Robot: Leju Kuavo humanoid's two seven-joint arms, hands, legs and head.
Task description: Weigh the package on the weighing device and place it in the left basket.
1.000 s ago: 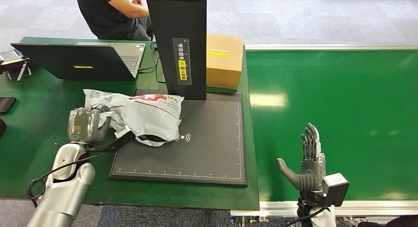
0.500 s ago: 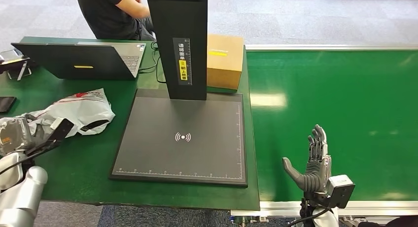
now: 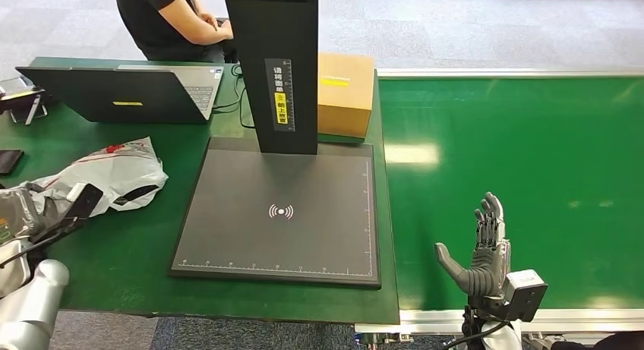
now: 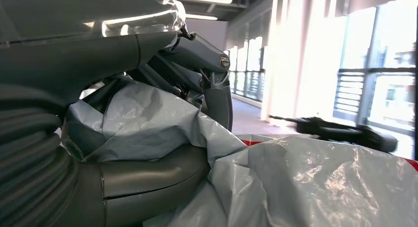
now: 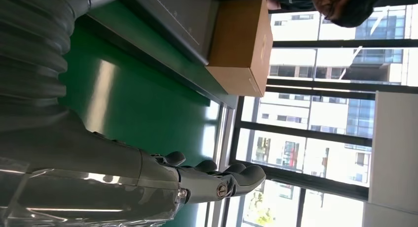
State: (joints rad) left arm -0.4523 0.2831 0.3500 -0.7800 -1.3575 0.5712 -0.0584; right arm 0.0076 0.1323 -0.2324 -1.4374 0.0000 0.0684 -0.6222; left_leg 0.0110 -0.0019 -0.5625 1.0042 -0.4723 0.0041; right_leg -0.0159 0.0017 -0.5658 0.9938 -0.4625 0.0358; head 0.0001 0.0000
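Green table (image 3: 152, 251): scale (image 3: 281, 213) bare. My left hand (image 3: 15, 217) clamps package (image 3: 114, 171) beside it; right hand (image 3: 482, 251) empty, fingers apart.

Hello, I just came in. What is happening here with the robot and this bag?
The left robot hand grips a grey plastic package and holds it over the green table, to the left of the black weighing device, whose plate is bare. The right robot hand is open above the green belt. A person sits behind the laptop.
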